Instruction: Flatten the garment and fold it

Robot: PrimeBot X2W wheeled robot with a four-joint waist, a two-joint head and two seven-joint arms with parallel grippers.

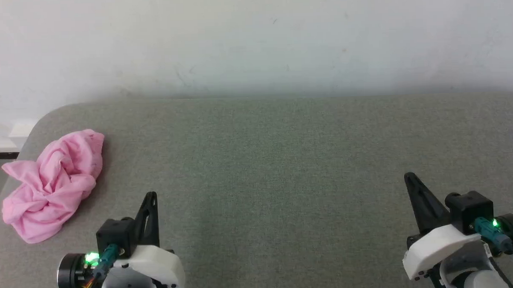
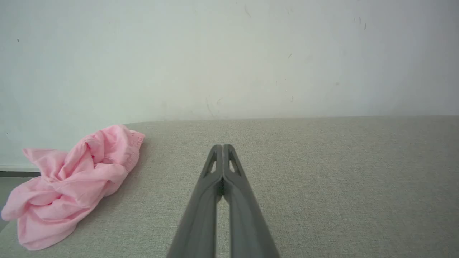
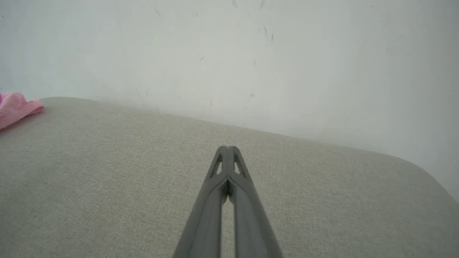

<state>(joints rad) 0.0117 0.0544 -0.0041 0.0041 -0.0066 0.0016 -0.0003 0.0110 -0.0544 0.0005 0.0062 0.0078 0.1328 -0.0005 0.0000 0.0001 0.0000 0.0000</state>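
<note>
Garment (image 1: 55, 185): qty 1, light pink, thin fabric, crumpled in a twisted heap w/ many folds, not flat, not folded. It lies at the far-left corner area of the bench (image 1: 261, 161), and its left part reaches over the bench's left edge. A gathered edge (image 2: 133, 154) shows at the heap's far end in the left wrist view. The cloth is too bunched to make out any label or print. In the right wrist view just a pink corner of it shows at the left border.

Bench: qty 1, grey woven cover, rounded corners, butted against a pale wall (image 1: 253, 42) w/ small scuffs & marks.

Tools: qty 2, each w/ 2 dark fingers.
- left tool (image 1: 151, 199): lower left of the head view, above the bench, to the right of the garment & nearer the robot. It's near the garment but apart from it, not touching. Fingers pressed together tip to tip, nothing btwn them.
- right tool (image 1: 409, 179): lower right of the head view, well apart from the garment, across the bench. Fingers likewise closed tip to tip, holding nothing.

Lights: qty 2. A green lamp (image 1: 91, 257) is lit on the left wrist, a 2nd green lamp (image 1: 495, 223) on the right wrist.
</note>
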